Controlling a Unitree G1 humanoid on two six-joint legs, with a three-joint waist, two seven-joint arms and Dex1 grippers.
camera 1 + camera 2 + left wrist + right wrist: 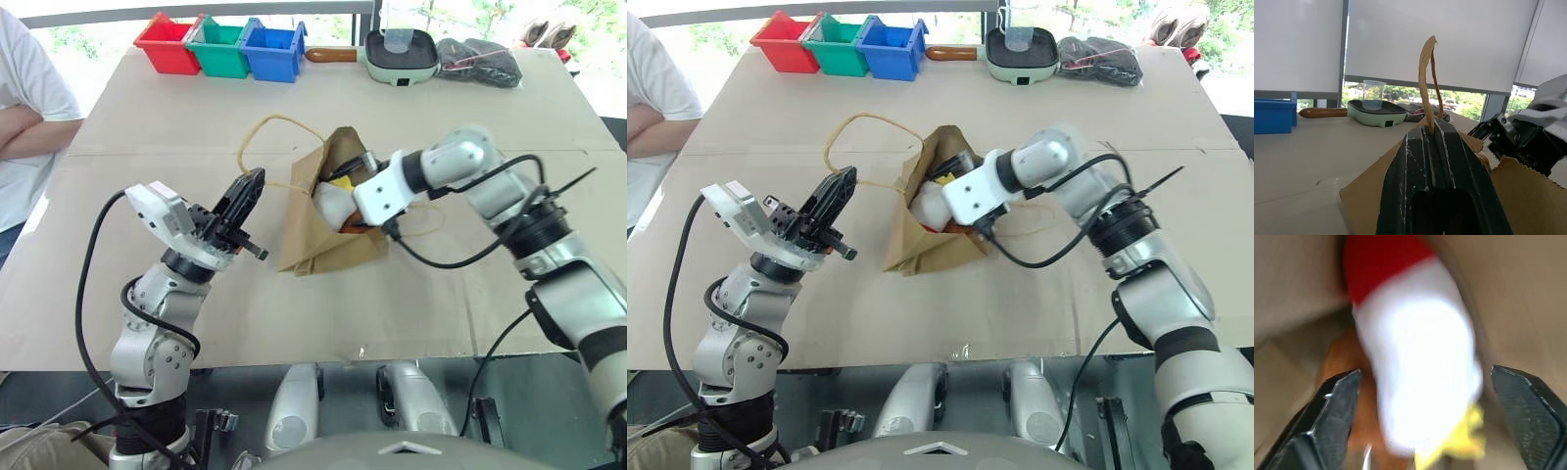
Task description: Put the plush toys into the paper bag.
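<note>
We see the left gripper (1434,134) pinching the bag (1528,196) handle (1425,83) upright; behind stand a pan (1376,112) and a cup (1374,94).

Table (196,313) topped with flat cardboard sheets, seam running across the middle. Paper bag (318,235) sits near the table's centre, leaning, mouth up — contents skipped. Far edge, left part: red bin (167,47), green bin (219,49), blue bin (274,53) touching in a row. Just right of them — pale green pan (400,55) with a wooden handle, clear cup standing in it. Dark cloth bundle (480,61) beside the pan, toward the far right corner.
</note>
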